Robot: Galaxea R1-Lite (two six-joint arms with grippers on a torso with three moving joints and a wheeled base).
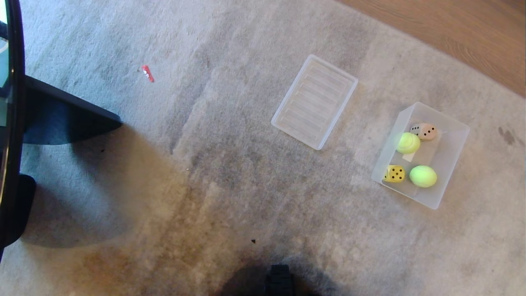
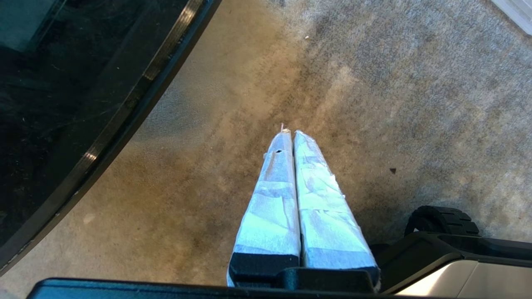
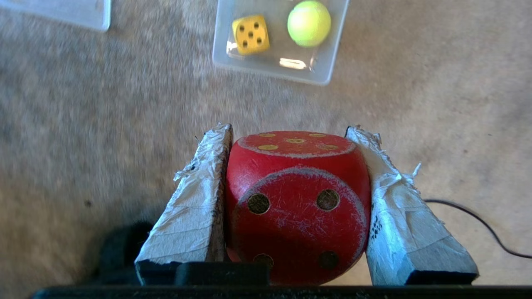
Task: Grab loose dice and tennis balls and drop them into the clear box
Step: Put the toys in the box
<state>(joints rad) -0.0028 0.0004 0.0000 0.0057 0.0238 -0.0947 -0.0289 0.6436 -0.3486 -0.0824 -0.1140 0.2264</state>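
A red die (image 3: 297, 199) sits clamped between the taped fingers of my right gripper (image 3: 291, 131), held above the carpet a short way from the clear box (image 3: 316, 74). The clear box (image 1: 452, 160) stands on the carpet at the right of the head view. Inside it lie a yellow die (image 1: 395, 174), a tan die (image 1: 425, 131) and two tennis balls (image 1: 408, 142) (image 1: 423, 176). The right wrist view also shows the yellow die (image 3: 250, 34) and one tennis ball (image 3: 309, 23). My left gripper (image 2: 291, 132) hangs shut and empty over bare carpet. Neither arm shows in the head view.
A flat ridged clear lid (image 1: 314, 100) lies left of the box. A small red scrap (image 1: 147, 73) lies on the carpet far left. Dark furniture (image 1: 12, 123) borders the left side, wood floor (image 1: 460, 28) the far right. A black cable (image 3: 478, 226) crosses the carpet.
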